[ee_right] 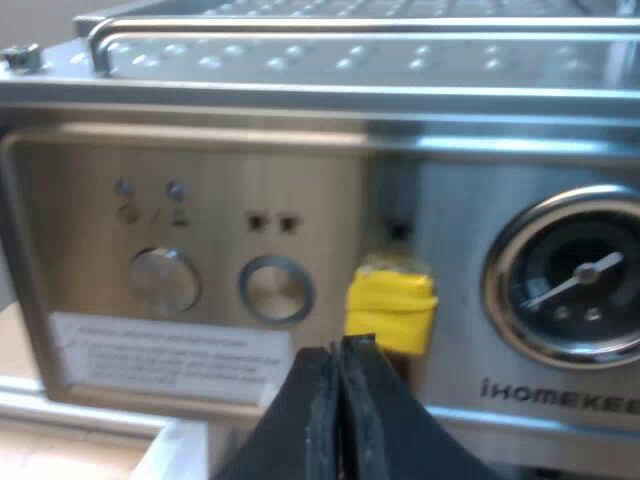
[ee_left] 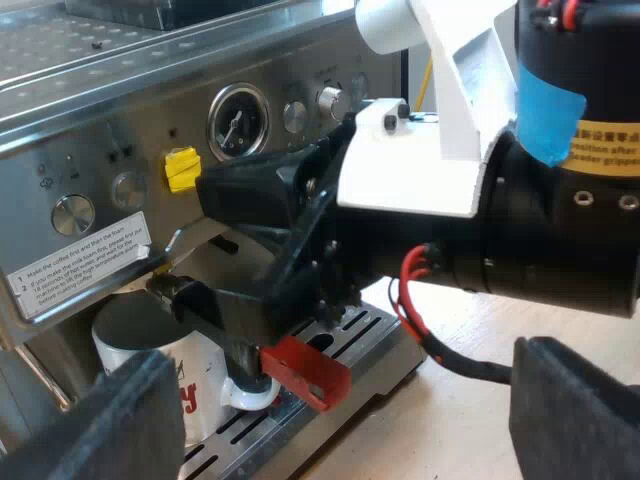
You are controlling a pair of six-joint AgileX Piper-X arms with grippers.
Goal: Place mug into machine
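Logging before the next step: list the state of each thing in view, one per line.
White mug with red print, upright on the slotted drip tray.
Metal holder with red-ended dark handle, locked into the steel espresso machine, over the mug.
Left gripper, open, empty.
Right gripper, shut, at the machine's yellow tab.

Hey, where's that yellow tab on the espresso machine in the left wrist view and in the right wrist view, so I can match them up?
Left wrist view: the yellow tab sits on the espresso machine, between a round button and the pressure gauge.
Right wrist view: the yellow tab is just above the right gripper's shut fingertips, beside the pressure gauge.
Shared landmark: the pressure gauge.
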